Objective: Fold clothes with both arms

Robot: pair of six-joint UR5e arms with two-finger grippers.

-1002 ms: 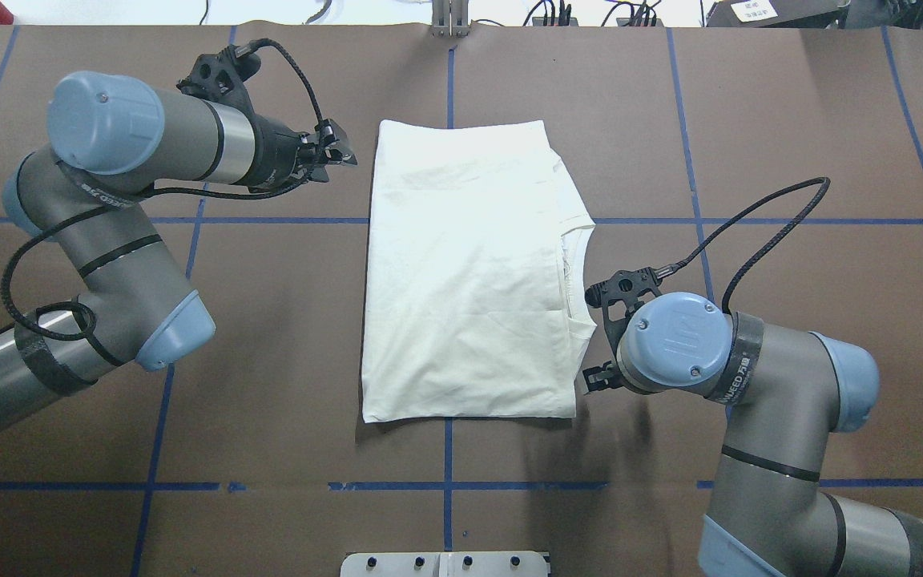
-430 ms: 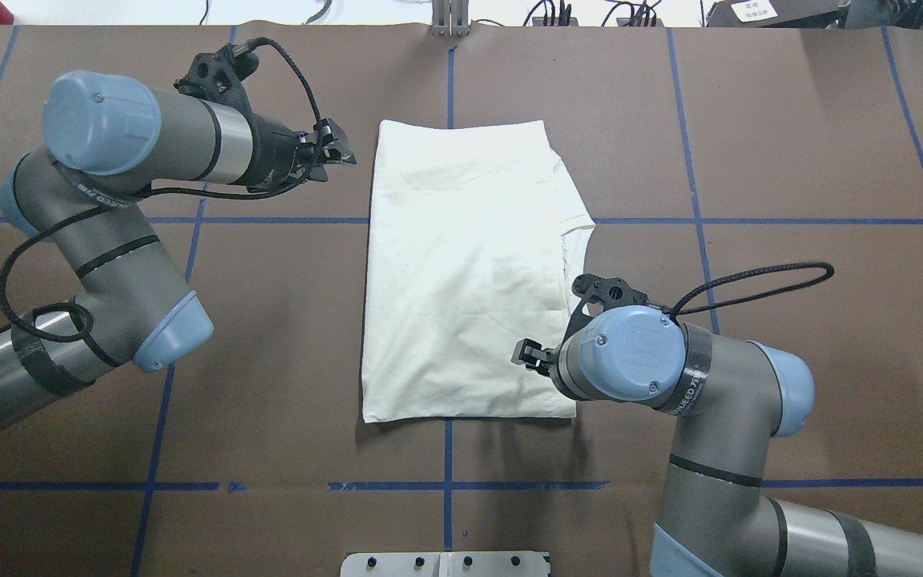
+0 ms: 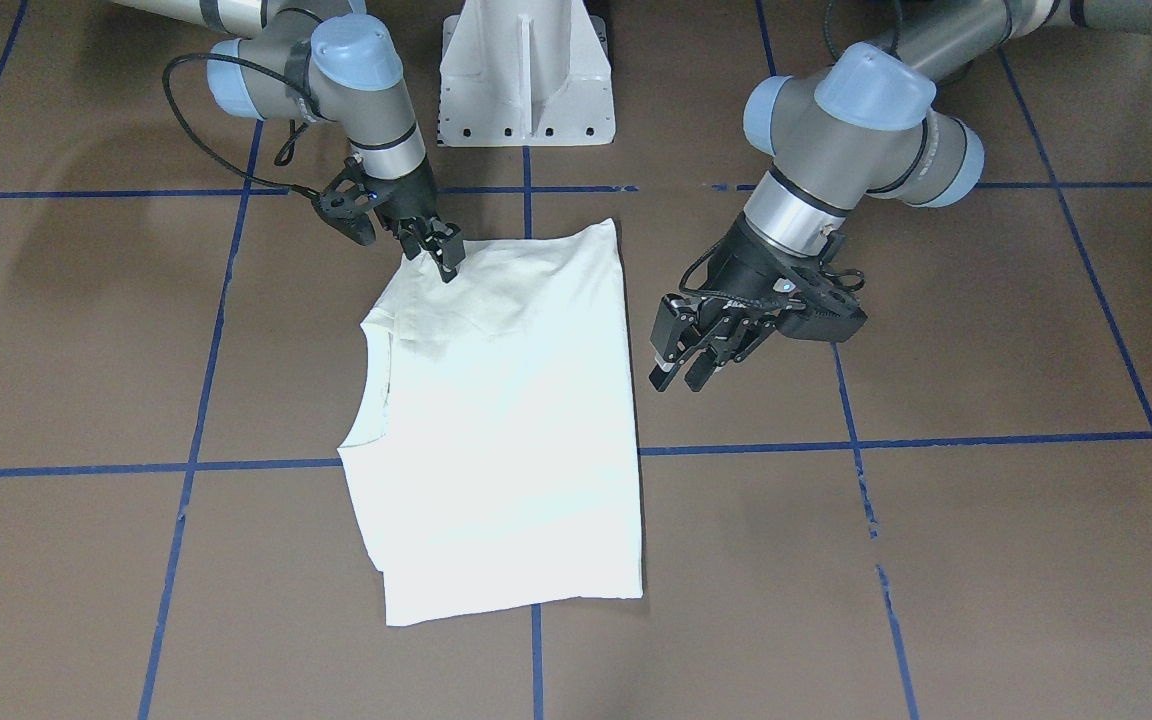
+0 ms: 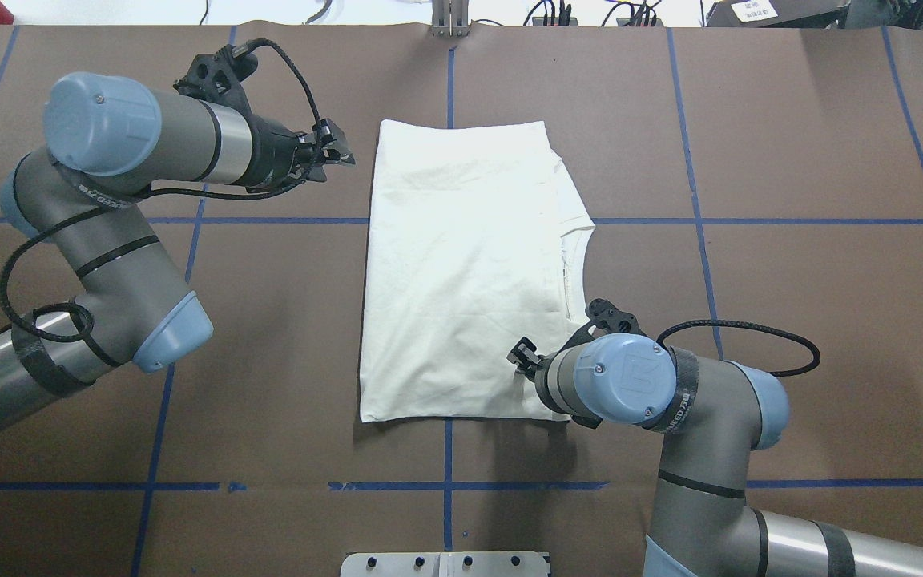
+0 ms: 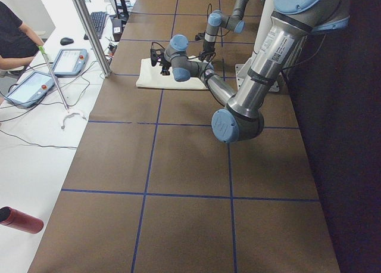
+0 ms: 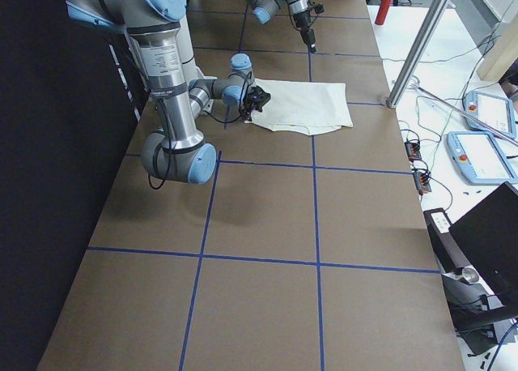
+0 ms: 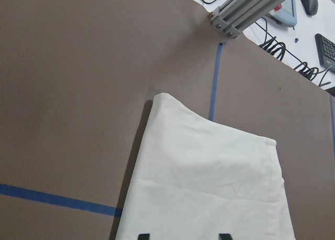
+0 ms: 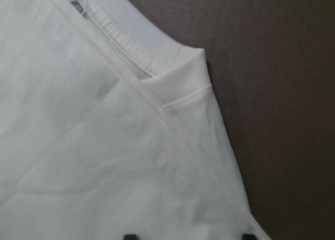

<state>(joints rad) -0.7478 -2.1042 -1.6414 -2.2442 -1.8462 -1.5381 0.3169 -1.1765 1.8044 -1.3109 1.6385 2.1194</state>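
The cream shirt (image 4: 461, 264) lies flat in a folded rectangle at the table's middle, with the ribbed collar (image 8: 131, 41) on its right edge and the print hidden. My left gripper (image 4: 341, 152) is open and empty, hovering just off the shirt's far left corner (image 7: 162, 101). It also shows in the front view (image 3: 681, 370). My right gripper (image 4: 521, 353) is open, low over the shirt's near right corner beside the collar. Its two fingertips (image 8: 131, 235) show apart above the cloth. In the front view (image 3: 443, 252) it touches or nearly touches the fabric.
The white metal pedestal (image 3: 526, 80) stands at the table's near edge between the arm bases. An aluminium post (image 4: 449, 20) rises at the far edge. Blue tape lines (image 4: 445, 485) grid the brown table. Operators' tablets (image 6: 481, 156) lie beyond the far edge.
My right arm swung left and toward the robot, bringing its gripper from beside the shirt's right edge onto the near right corner. The left arm barely moved.
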